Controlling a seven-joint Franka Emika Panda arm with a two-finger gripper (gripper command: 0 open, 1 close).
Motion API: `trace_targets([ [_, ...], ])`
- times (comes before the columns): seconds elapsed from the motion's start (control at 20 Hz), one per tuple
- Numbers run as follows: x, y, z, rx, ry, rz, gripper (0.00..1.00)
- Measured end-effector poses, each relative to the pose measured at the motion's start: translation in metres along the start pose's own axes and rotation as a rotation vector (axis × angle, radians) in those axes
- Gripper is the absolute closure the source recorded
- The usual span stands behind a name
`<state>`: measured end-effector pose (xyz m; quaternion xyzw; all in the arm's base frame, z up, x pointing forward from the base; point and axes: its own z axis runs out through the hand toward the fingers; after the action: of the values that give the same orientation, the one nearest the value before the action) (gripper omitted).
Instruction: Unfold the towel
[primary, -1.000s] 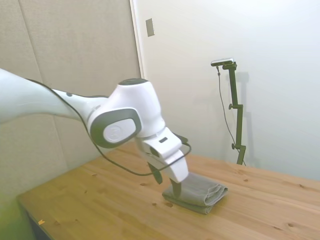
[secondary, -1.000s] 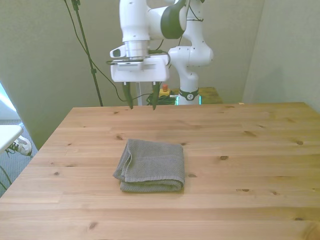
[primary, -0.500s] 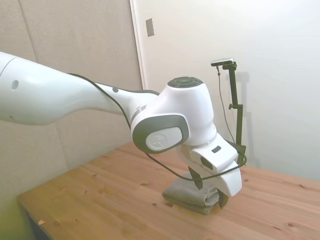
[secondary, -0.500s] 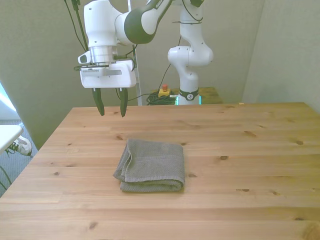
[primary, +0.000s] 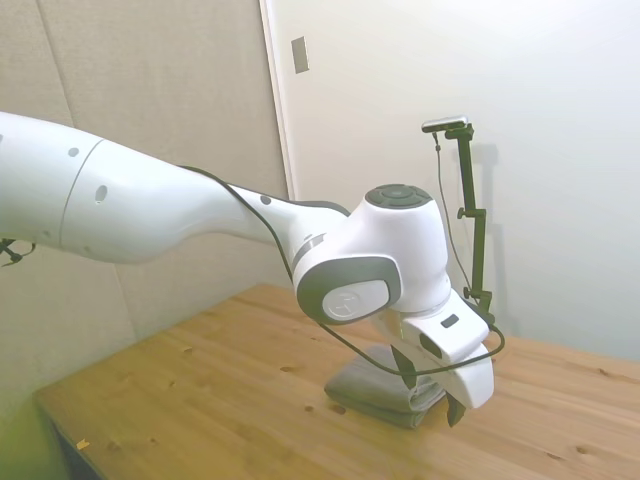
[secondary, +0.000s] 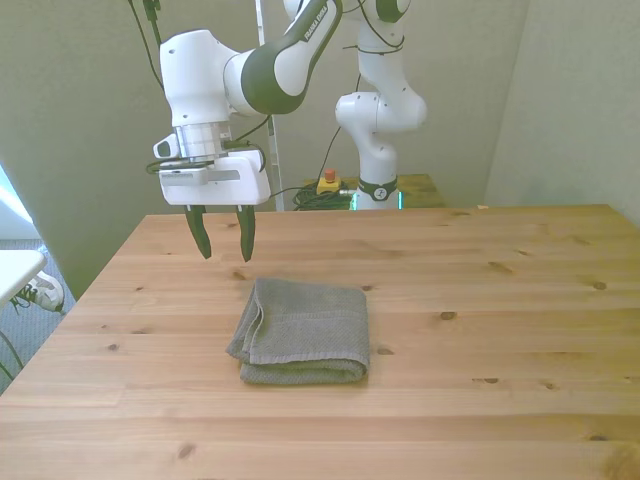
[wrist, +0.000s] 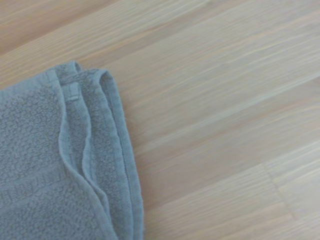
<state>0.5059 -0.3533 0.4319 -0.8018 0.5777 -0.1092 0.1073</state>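
The towel (secondary: 302, 332) lies folded on the table (secondary: 500, 330), near the middle. The gripper (secondary: 222, 240) hangs above the table beyond the towel's corner, fingers apart, holding nothing.

Side view: the arm's wrist covered the towel's (primary: 375, 385) upper and right part; its near folded edge and much of its top face showed. Wrist view: the towel (wrist: 45, 165) was cut off at two picture edges, its layered hems visible at one corner only. The wrist picture was slightly soft.
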Motion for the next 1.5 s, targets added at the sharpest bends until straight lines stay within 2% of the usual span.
trace_targets([
  [0.25, 0.000, -0.004, 0.013, 0.056, -0.046, 0.004, 0.00],
  [0.55, -0.006, -0.012, 0.038, 0.073, -0.112, -0.009, 0.00],
  [0.6, -0.008, -0.014, 0.039, 0.087, -0.120, -0.016, 1.00],
  [1.5, -0.024, -0.028, 0.065, 0.117, -0.177, -0.061, 1.00],
])
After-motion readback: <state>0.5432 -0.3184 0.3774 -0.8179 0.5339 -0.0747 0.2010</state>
